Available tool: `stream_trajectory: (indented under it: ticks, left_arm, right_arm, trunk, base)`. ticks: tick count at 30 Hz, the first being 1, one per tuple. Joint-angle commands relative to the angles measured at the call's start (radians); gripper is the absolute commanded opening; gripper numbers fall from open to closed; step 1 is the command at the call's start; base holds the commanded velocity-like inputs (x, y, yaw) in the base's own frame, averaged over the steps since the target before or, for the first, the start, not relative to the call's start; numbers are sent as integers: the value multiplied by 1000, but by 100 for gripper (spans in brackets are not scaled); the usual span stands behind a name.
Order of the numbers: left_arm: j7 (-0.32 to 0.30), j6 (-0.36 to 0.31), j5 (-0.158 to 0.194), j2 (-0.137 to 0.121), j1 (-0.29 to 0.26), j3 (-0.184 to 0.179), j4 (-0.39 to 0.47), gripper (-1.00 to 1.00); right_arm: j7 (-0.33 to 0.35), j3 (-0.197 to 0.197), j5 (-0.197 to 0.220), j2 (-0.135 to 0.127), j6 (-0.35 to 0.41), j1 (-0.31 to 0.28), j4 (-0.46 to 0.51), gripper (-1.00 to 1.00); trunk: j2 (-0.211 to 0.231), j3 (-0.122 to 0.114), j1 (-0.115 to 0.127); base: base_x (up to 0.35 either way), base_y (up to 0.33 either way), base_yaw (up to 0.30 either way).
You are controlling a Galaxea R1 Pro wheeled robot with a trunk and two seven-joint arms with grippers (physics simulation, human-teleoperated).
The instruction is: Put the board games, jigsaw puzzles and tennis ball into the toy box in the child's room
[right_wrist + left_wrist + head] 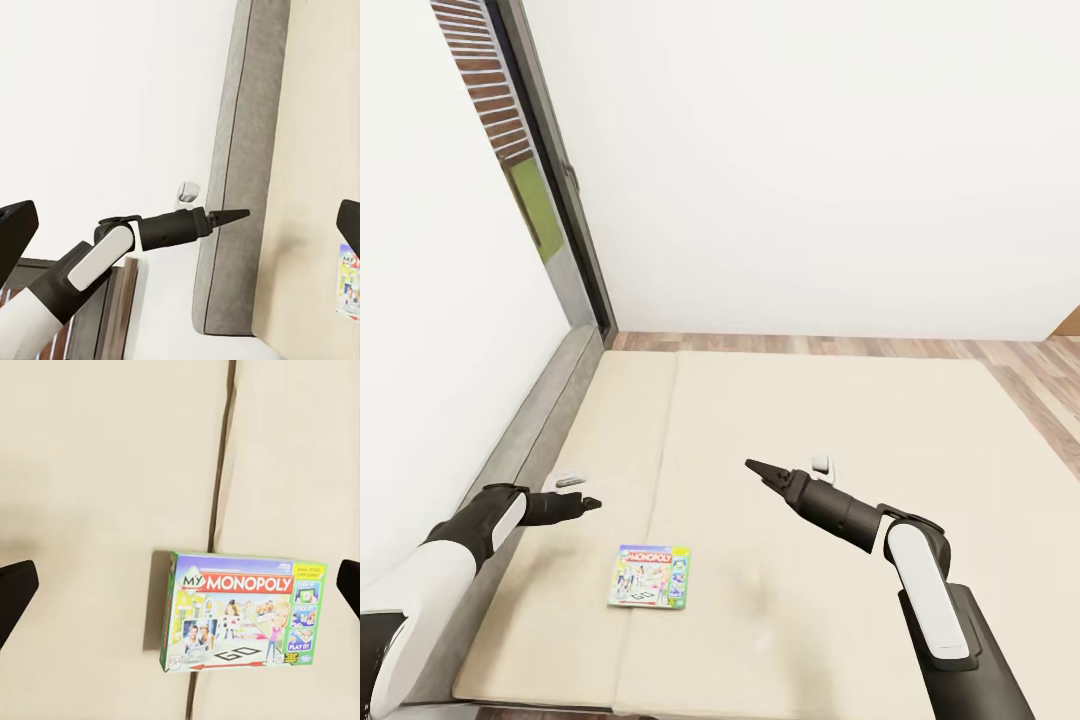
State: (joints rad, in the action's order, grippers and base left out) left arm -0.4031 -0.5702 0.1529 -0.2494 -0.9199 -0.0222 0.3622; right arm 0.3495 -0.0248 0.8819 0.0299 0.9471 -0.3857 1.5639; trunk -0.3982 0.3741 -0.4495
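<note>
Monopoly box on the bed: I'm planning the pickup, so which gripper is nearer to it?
Left. The left gripper hangs just up-left of the Monopoly box; the right gripper is farther, up-right of it over the bed.

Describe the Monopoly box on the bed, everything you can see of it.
The Monopoly box is a flat rectangular carton, apparently cardboard, printed "My Monopoly", with "Monopoly" in white on a red banner, over cartoon figures, with a green side panel. It lies closed, face up on the beige bed, straddling the seam between two mattress sections, near the edge closest to the robot. Nothing touches it; the left gripper hangs apart from it.
</note>
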Motion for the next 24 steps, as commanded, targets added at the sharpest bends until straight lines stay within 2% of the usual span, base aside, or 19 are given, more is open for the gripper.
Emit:
stream_trajectory:
  ticks: [1, 15, 24]
  left_arm:
    - [1, -8, 10, -1, 0, -2, 1, 100]
    - [2, -8, 9, 1, 0, -3, 0, 100]
    - [4, -10, 6, 22, 0, -4, -6, 100]
  right_arm:
    - [8, -3, -7, 1, 6, -1, 0, 100]
    - [7, -3, -7, 1, 6, -1, 0, 100]
    - [4, -1, -7, 2, 6, -1, 2, 100]
  trunk:
    - [-2, 2, -1]
    - [-2, 5, -1]
    - [-2, 18, -1]
  base:
    - [0, 0, 0]
    - [0, 0, 0]
    - [0, 0, 0]
